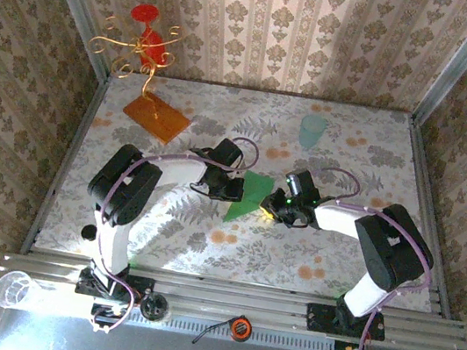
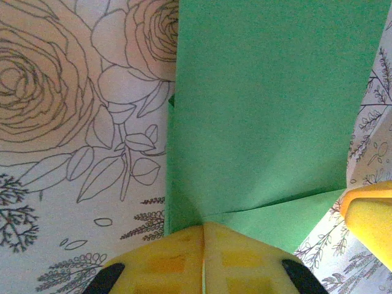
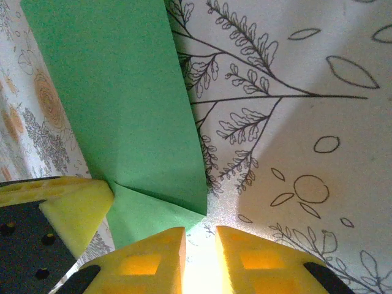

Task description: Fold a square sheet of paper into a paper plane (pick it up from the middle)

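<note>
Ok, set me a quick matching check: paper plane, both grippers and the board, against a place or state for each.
Things:
1. paper plane
2. left gripper
3. right gripper
4. orange-brown board

Places or states:
A. lying at the far left
B. shut, pinching the green fold
C. narrow gap between its fingers
D. green, between the two grippers

Pairs: 1-D, 2-B, 3-C, 4-A

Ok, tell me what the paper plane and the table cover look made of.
The paper plane looks like thin paper, matte green: crisp creases and flat folded layers. The table cover is a matte sheet printed with flowers and leaves. Whether it is cloth or paper, I cannot tell.
</note>
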You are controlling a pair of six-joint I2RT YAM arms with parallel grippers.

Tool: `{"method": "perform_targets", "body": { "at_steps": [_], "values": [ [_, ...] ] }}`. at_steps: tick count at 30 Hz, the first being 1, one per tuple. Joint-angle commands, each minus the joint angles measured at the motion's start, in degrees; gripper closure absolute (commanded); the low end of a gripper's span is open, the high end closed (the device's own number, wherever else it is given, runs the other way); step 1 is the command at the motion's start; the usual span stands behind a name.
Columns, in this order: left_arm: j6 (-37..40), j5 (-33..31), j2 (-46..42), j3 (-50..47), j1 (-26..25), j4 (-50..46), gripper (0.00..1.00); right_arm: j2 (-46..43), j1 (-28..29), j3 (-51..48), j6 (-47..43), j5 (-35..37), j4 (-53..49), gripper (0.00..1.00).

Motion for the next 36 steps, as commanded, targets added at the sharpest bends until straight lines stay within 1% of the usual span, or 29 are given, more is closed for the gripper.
{"method": "perform_targets", "body": {
  "at_steps": [1, 12, 24, 28, 33, 36],
  "values": [
    [-0.95, -1.55, 2.88, -1.72, 0.64, -3.50, 0.90, 1.09, 0.31, 1.63, 0.99, -0.69, 0.74, 0.78],
    [-0.87, -1.20, 2.22, -1.90, 0.84, -3.39, 0.90, 3.09, 0.22, 1.39, 1.92, -2.99, 4.41, 0.80],
    [-0.52, -1.43, 2.08, -1.55, 1.02, -3.76, 0.90, 1.75, -0.13, -1.35, 4.16, -4.69, 12.82, 0.79],
    [-0.30, -1.54, 1.97, -1.22, 1.01, -4.09, 0.90, 2.10, -0.39, -1.41, 4.15, -4.96, 12.95, 0.78],
    [-0.17, -1.87, 1.91, -1.12, 1.10, -4.47, 0.90, 2.45, -1.08, -1.57, 3.62, -5.12, 13.08, 0.74],
    [-0.17, -1.97, 1.74, -1.19, 1.10, -4.59, 0.90, 2.19, -1.84, -2.22, 3.33, -5.45, 14.71, 0.74]
  ]
}}
